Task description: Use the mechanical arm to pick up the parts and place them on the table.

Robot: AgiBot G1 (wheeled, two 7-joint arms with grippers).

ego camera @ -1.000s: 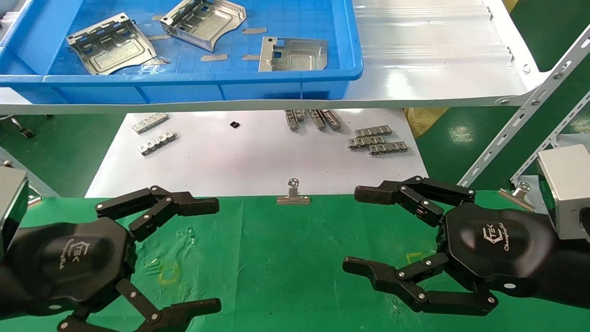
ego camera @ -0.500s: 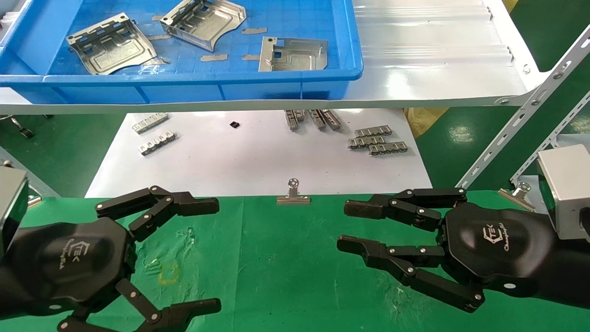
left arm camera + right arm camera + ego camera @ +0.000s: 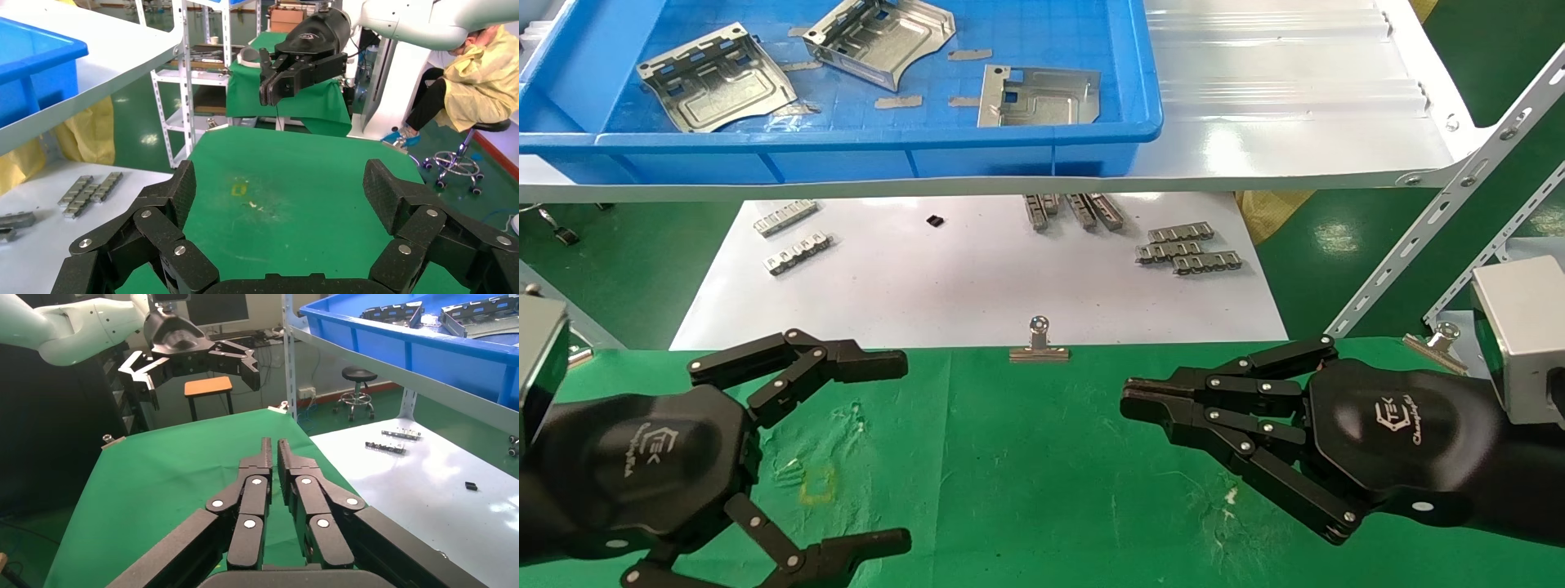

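the left gripper [image 3: 891, 445] has its fingers [image 3: 846, 359] spread wide, holding nothing; the right gripper [image 3: 1144, 396] has its fingers pressed together, also empty. three silvery embossed parts [image 3: 715, 77] with cut-outs and bent tabs lie in the blue bin [image 3: 846, 143] on the shelf, well apart from both. both grippers hover over the green table [image 3: 1026, 474], fingertips pointing toward each other.

The head camera looks steeply down on the desk [image 3: 1009, 457] from above. Each wrist camera sits close behind its own tool, facing across the same green desk toward the opposite arm.
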